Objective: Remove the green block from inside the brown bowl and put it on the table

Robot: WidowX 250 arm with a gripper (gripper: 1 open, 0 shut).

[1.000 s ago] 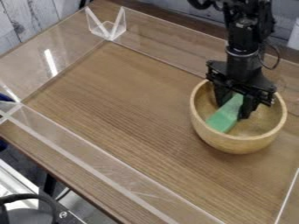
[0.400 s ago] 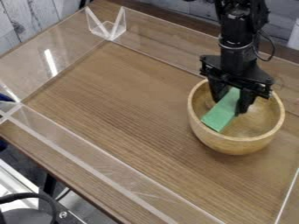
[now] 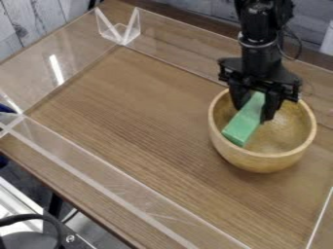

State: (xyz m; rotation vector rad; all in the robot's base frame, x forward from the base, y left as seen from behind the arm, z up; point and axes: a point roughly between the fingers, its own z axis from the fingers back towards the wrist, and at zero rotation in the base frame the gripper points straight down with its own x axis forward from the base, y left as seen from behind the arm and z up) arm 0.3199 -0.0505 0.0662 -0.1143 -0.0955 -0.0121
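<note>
The green block (image 3: 244, 124) hangs tilted over the left inside of the brown bowl (image 3: 290, 148), pinched at its upper end by my gripper (image 3: 258, 103). The gripper points straight down above the bowl's left half, its black fingers shut on the block. The block's lower end reaches down to about the height of the bowl's near rim. The bowl rests on the wood-grain table (image 3: 143, 117) at the right side. Whether the block still touches the bowl's inside I cannot tell.
Low clear acrylic walls (image 3: 78, 160) edge the table along the front and left. A clear corner bracket (image 3: 119, 25) stands at the back left. The black arm (image 3: 263, 24) rises from the gripper to the top of the frame.
The gripper has risen a little and shifted left with the green block in it. The block's upper end is now higher above the bowl's bottom.
</note>
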